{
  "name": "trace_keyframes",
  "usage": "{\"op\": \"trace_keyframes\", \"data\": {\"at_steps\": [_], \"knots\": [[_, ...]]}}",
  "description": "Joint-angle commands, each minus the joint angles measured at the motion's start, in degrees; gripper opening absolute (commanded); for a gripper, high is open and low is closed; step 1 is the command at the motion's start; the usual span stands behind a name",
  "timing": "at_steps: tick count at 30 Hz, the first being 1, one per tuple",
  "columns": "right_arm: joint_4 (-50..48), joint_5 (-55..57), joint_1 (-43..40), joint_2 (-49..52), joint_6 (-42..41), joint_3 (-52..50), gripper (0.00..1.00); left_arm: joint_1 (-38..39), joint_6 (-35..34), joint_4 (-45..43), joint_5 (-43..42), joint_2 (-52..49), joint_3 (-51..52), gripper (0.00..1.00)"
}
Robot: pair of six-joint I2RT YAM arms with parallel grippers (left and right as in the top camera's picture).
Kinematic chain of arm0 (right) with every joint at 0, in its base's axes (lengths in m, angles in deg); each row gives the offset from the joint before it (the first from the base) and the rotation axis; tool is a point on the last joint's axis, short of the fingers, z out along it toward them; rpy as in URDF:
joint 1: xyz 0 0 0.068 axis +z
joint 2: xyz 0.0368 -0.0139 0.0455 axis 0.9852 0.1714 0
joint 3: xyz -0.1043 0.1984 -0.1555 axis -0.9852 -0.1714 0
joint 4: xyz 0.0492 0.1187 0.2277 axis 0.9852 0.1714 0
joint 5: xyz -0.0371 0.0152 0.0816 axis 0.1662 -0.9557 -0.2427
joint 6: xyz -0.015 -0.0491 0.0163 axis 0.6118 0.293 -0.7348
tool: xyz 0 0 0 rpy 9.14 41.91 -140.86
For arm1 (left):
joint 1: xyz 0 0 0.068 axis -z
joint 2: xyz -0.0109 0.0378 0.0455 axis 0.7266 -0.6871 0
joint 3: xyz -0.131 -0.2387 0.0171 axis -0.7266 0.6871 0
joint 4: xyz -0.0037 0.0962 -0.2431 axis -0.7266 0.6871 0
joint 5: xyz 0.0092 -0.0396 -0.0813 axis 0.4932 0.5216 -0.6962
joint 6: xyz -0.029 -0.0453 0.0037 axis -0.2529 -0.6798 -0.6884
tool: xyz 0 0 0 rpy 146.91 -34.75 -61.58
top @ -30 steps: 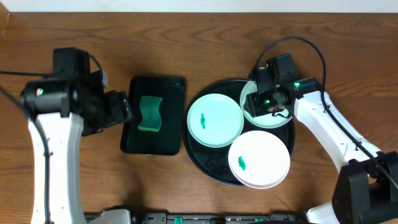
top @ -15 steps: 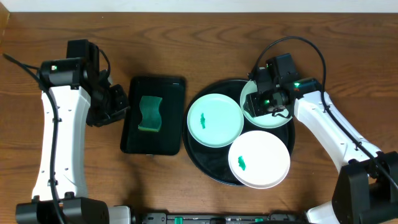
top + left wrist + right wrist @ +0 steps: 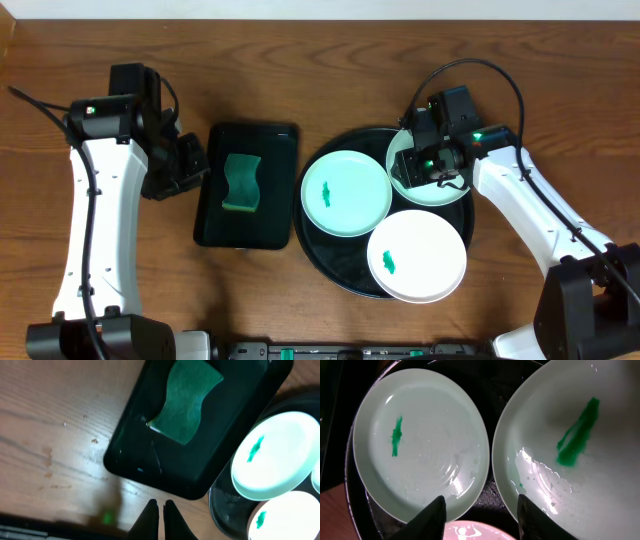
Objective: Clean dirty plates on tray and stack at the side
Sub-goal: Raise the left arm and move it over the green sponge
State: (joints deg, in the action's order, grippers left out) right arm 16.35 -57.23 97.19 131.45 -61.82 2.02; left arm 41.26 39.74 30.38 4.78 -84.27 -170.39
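Observation:
The round black tray [image 3: 340, 262] holds three plates. One mint plate [image 3: 346, 193] lies at its left with a green smear. Another mint plate [image 3: 440, 188] sits at the back right, and a white plate [image 3: 417, 255] with a smear lies in front. My right gripper [image 3: 412, 165] hangs open over the gap between the two mint plates [image 3: 420, 440] [image 3: 580, 445], its right finger [image 3: 535, 517] over the rim of the right one. My left gripper [image 3: 160, 505] is shut on nothing, above bare wood just left of the green tray.
A dark green rectangular tray [image 3: 270, 215] left of the black tray holds a green sponge [image 3: 241, 182], also in the left wrist view as sponge [image 3: 186, 407]. Bare wooden table [image 3: 300, 60] surrounds both trays.
My left gripper has shut and its arm has come down and in toward the green tray. The right arm and the plates have stayed in place.

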Motion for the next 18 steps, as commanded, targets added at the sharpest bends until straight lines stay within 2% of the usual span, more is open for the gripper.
{"op": "trace_keyframes", "data": {"at_steps": [1, 3, 4, 5, 6, 13, 14, 15, 16, 18], "knots": [[-0.13, 0.15, 0.24, 0.24, -0.31, -0.26, 0.5, 1.84, 2.71, -1.09, 0.35, 0.15, 0.55, 0.07], [-0.13, 0.13, 0.24, 0.24, -0.31, -0.26, 0.57, 3.32, 3.72, -1.9, 0.37, 0.15, 0.55, 0.08], [-0.13, 0.11, 0.24, 0.24, -0.33, -0.26, 0.7, 4.26, 4.28, -2.43, 0.37, 0.15, 0.55, 0.08], [-0.13, -0.13, 0.24, 0.24, -0.33, -0.26, 0.89, 5.22, 4.7, -2.95, 0.44, 0.13, 0.55, 0.07], [-0.15, -0.33, 0.24, 0.24, -0.33, -0.24, 0.99, 5.99, 4.74, -3.34, 0.76, 0.11, 0.55, 0.07], [0.04, -0.5, 0.24, 0.24, -0.33, -0.24, 0.99, 9.4, 4.81, -5.55, 2.25, -0.11, 0.55, 0.07], [0.07, -0.52, 0.24, 0.24, -0.33, -0.26, 0.95, 9.44, 4.81, -5.66, 2.25, -0.11, 0.55, 0.08], [0.07, -0.5, 0.24, 0.24, -0.33, -0.26, 0.93, 9.44, 4.83, -5.66, 2.27, -0.11, 0.55, 0.13], [0.07, -0.5, 0.24, 0.24, -0.33, -0.26, 0.91, 9.4, 4.83, -5.68, 2.69, -0.11, 0.55, 0.23], [0.07, -0.5, 0.24, 0.24, -0.33, -0.24, 0.88, 9.38, 4.83, -5.55, 4.7, -0.11, 0.55, 0.25]]}}
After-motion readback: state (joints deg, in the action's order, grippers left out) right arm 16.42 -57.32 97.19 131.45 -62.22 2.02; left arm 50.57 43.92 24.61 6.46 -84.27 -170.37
